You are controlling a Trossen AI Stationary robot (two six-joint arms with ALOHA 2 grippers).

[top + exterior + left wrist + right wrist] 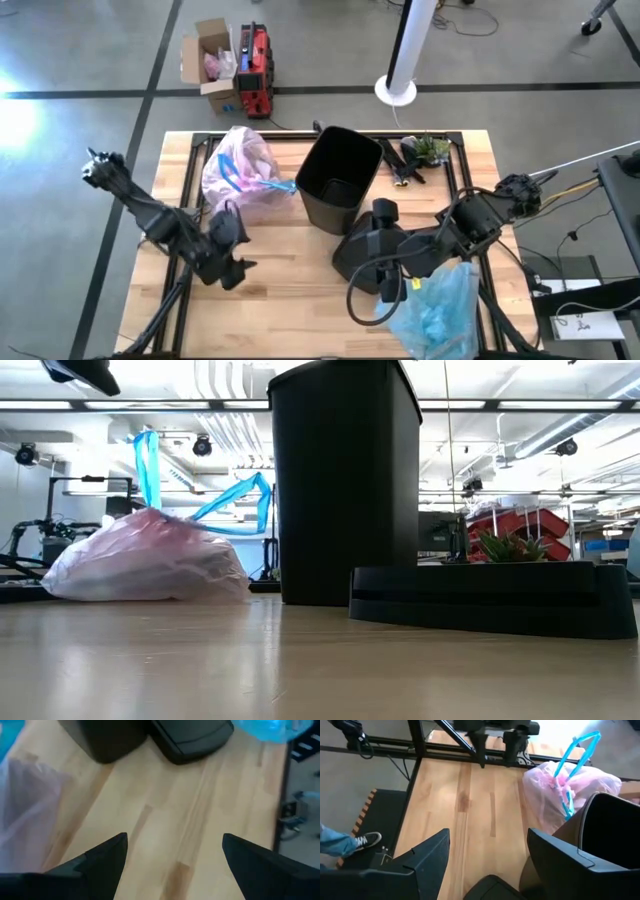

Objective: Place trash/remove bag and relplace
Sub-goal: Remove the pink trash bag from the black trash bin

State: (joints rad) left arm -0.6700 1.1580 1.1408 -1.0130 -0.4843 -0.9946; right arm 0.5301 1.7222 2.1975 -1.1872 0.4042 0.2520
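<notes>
Grey floor point(80, 50) (dark seams); white pole point(412, 40)

**Legible text and markings: none**

No lettering, brand, number or sign is showing legibly in any of the four views. A sheet of white paper point(583, 322) is lying beside the table's right edge in the high view and is carrying dark marks, but they are proving too small to read. The red case point(255, 68) on the floor beyond the table and the open cardboard box point(207, 62) next to it are presenting no readable label. The black bin point(345, 480) is showing a plain wall.
</notes>
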